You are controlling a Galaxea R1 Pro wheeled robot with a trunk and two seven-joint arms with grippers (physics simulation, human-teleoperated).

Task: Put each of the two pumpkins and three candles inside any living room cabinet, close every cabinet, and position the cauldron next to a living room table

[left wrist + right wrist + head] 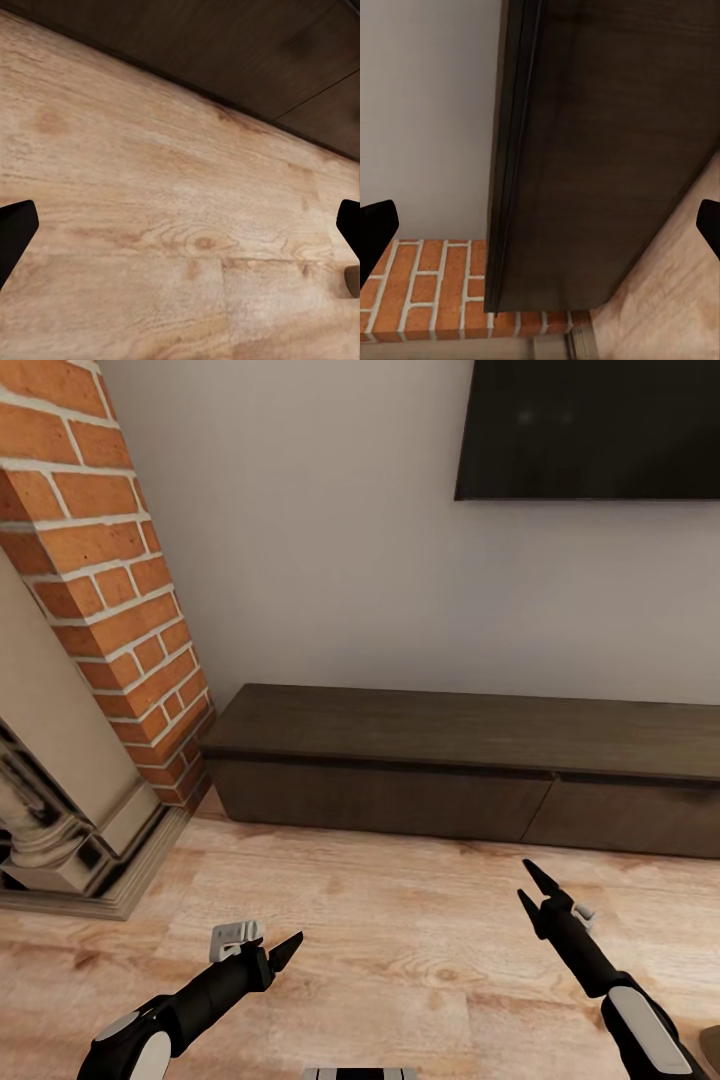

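The long, low dark brown cabinet (450, 760) stands against the white wall, with both visible drawer fronts closed. My left gripper (275, 955) hovers open and empty over the plank floor a short way in front of the cabinet's left part. My right gripper (533, 895) is open and empty too, pointing at the cabinet, closer to it, near the seam between the two drawers. The left wrist view looks down on floor and the cabinet's base (262, 52). The right wrist view shows the cabinet's end (600, 150) beside brick. The pumpkins, candles, cauldron and table are out of view.
A red brick fireplace (110, 580) with a pale stone surround (70, 800) juts out at the left, touching the cabinet's end. A dark wall TV (590, 430) hangs above the cabinet. Light wood floor (400, 940) lies between me and the cabinet.
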